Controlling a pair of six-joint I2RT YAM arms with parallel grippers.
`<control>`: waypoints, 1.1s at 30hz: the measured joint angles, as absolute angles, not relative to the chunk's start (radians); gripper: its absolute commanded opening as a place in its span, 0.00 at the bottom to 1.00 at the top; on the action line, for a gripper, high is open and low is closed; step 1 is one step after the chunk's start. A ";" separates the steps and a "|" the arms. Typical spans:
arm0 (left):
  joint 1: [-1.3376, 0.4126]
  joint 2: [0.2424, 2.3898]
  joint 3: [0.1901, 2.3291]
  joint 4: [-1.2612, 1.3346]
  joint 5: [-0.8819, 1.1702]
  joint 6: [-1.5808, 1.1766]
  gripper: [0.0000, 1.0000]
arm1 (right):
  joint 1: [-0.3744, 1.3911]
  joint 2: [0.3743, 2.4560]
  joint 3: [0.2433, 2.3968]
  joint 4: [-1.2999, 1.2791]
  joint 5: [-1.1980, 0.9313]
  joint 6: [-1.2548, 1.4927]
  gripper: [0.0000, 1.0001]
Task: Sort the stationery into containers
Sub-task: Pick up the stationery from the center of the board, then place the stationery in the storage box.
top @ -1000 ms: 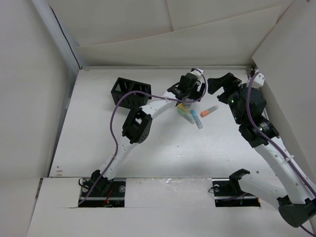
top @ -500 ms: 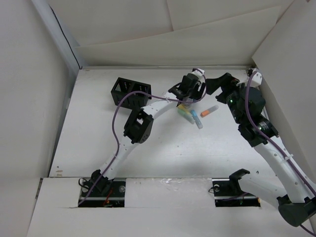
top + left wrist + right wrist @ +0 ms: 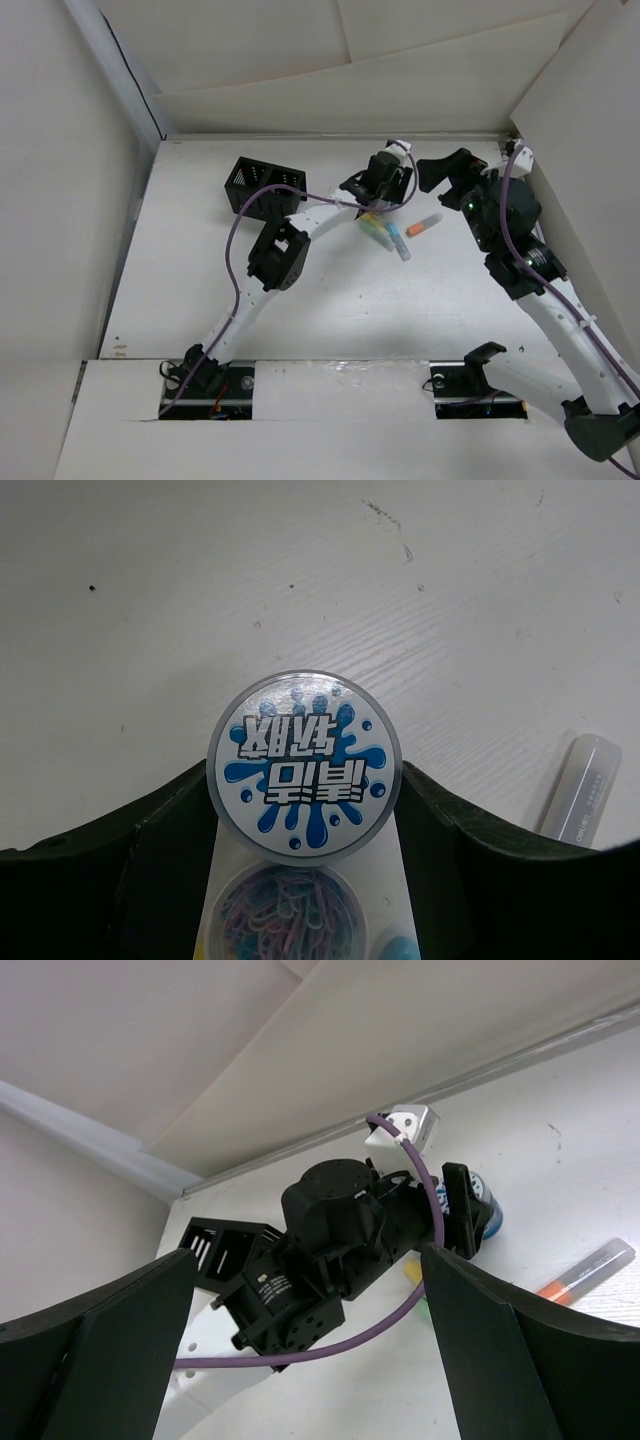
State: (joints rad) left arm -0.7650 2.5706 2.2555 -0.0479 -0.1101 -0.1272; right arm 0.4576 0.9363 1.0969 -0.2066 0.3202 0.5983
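My left gripper [image 3: 388,182] is shut on the small clear round jar [image 3: 303,780]. Its fingers [image 3: 150,860] press both sides of the jar. The lid carries a blue splash label, and coloured clips show in a separate jar beside it. The jar also shows in the right wrist view [image 3: 482,1203]. Yellow, pale green and light blue sticks [image 3: 384,232] lie together just below the left gripper. An orange stick [image 3: 424,224] lies to their right and shows in the right wrist view [image 3: 585,1270]. The black organizer box [image 3: 262,185] stands at the far left. My right gripper [image 3: 447,178] is open, empty, raised right of the left gripper.
A pale stick end [image 3: 585,790] lies on the white table right of the jar. White walls close the back and both sides. The left arm's purple cable [image 3: 420,1280] loops beside its wrist.
My right gripper has drifted slightly left, toward the left gripper. The left gripper has barely shifted and has closed on the jar. The sticks have not moved.
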 measured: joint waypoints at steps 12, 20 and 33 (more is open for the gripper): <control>-0.708 2.286 2.180 -0.040 -0.082 -0.201 0.40 | 0.458 0.718 1.034 -0.146 0.366 0.592 1.00; -0.484 1.869 1.793 0.044 -0.121 -0.351 0.40 | 0.462 0.777 1.006 -0.068 0.334 0.619 0.22; -0.335 1.602 1.405 -0.019 -0.339 -0.477 0.41 | 0.632 1.075 0.939 -0.047 0.273 0.637 0.70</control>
State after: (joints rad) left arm -0.3347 1.6016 1.4048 -0.0193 -0.3393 -0.4774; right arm 0.6315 1.0748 0.9394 -0.0475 0.2733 0.6373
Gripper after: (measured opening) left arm 0.596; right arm 0.649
